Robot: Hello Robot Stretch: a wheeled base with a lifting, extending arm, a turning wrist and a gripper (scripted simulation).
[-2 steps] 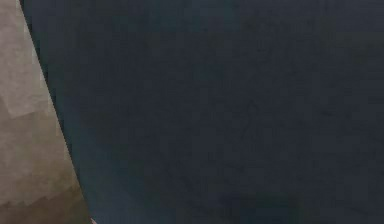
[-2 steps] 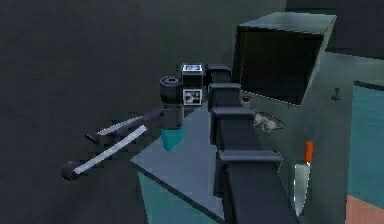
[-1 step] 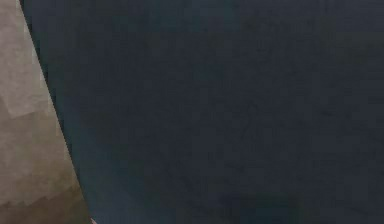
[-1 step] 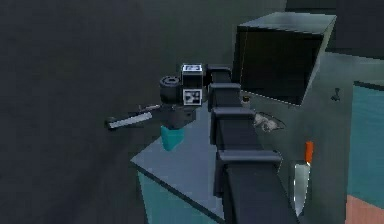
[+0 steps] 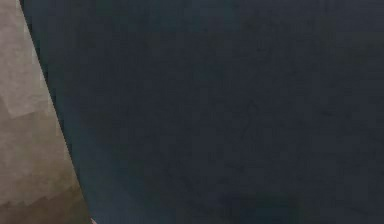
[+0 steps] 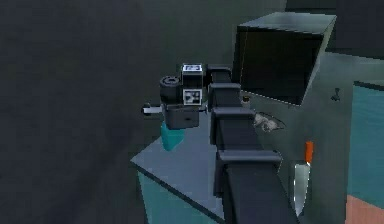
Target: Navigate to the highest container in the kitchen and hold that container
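Tool (image 6: 152, 108) at grey counter (image 6: 185, 170), dark wall (image 6: 70, 80) beyond; cannot tell if holding teal thing (image 6: 175, 136).

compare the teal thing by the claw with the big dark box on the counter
The teal thing is small; the dark box is far bigger. The teal thing is bright, the dark box almost black. The teal thing is at the edge of the counter by the claw; the dark box stands farther toward the arm side view's right. Both are at one grey counter.
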